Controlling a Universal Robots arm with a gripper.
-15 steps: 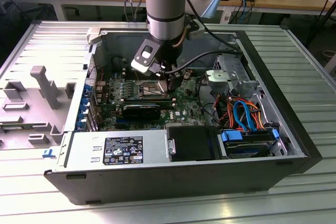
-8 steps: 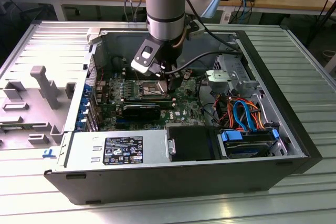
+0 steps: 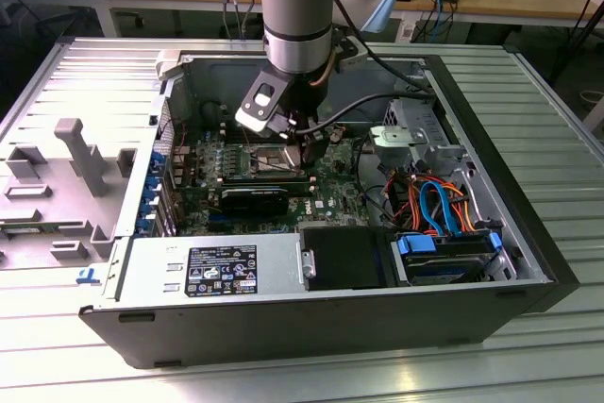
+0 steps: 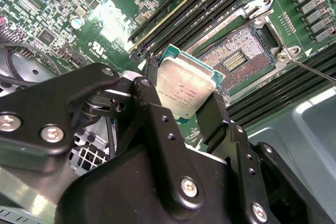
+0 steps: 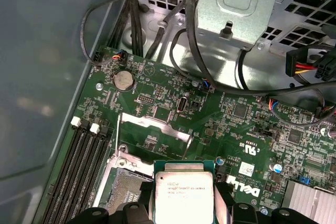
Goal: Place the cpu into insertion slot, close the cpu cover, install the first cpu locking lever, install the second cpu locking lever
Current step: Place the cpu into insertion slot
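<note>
the cpu sits pinched between the two black fingers of the gripper, silvery lid facing the camera, its green edge showing along two sides. the jaws are closed onto opposite edges of the chip, only as far apart as the chip is wide, and they touch nothing else. in the first wrist view the cpu shows the same way, flat and square, held clear of the green motherboard.

the insertion slot lies just beside the held chip, its field of contacts bare and nothing seated in it. in the second wrist view one corner of the chip overlaps the slot's near edge. in the first wrist view the insertion slot is next to the chip, and the cpu cover stands swung up and open behind it, the board visible through its window.

long black memory slots run on either side of the socket. further out are a coin battery, black cables and a grey metal drive cage.

in the exterior view the arm reaches straight down into the open computer case, with the gripper low over the board, and a power supply lies along the near side.
</note>
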